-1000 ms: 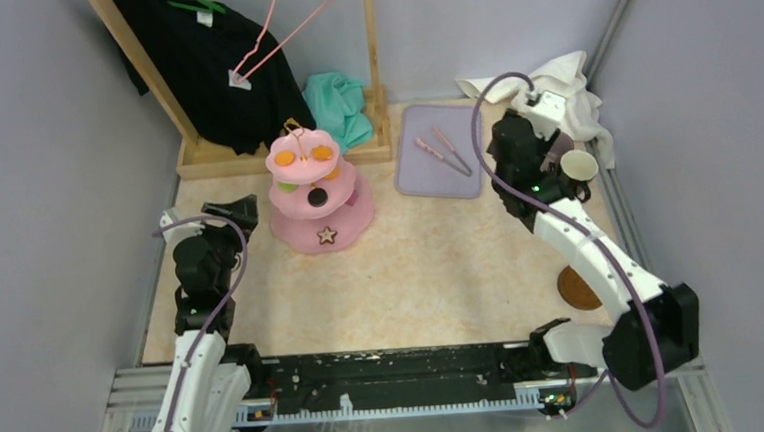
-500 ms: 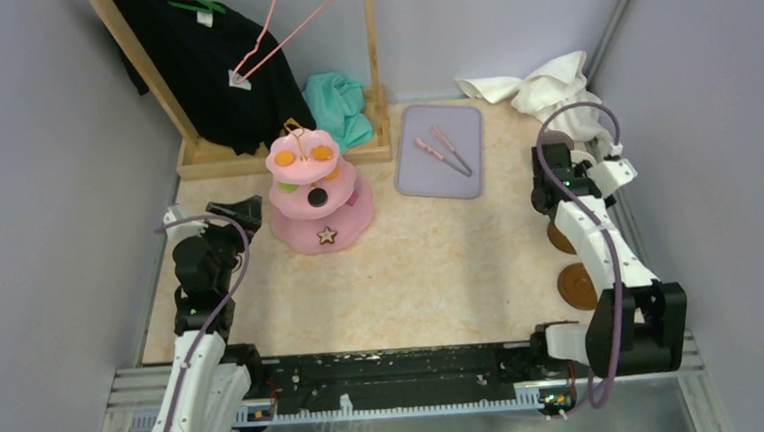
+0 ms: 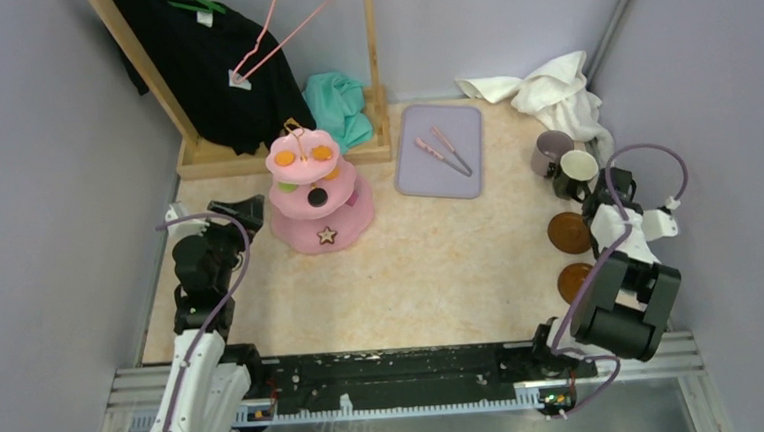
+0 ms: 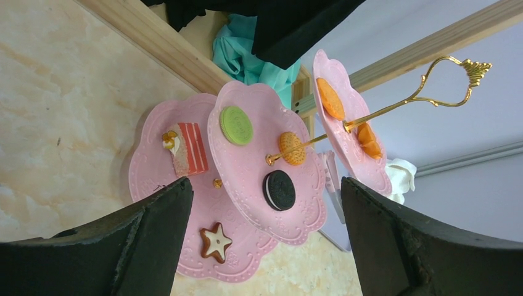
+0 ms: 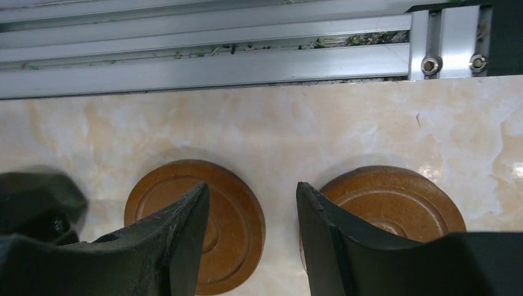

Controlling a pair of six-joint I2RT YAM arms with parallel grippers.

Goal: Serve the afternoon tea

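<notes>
**Ann:** Swinging back, the right arm folds into the lower right of the overhead frame, and two mugs come out from behind it: the mauve mug [image 3: 551, 153] and the cream mug [image 3: 578, 171], side by side at the right edge.

**Ben:** And the right gripper [image 5: 251, 191]?

**Ann:** Released, nothing in it, hovering over two brown saucers [image 5: 237, 228]. Its wrist view shows both, while overhead the arm covers part of the lower one.

**Ben:** What about the left side?

**Ann:** The left gripper [image 4: 265, 185] is spread wide and empty, facing the pink stand [image 3: 317, 195] at centre left. That's three tiers, with the wooden rack [image 3: 193, 147] just behind. Up close I count two orange pieces, one green round [image 4: 236, 125], one golden cookie, one black round [image 4: 280, 189] and one brown star [image 4: 216, 242]. The lilac tray [image 3: 416, 179] carries the tongs [image 3: 444, 152].
</notes>
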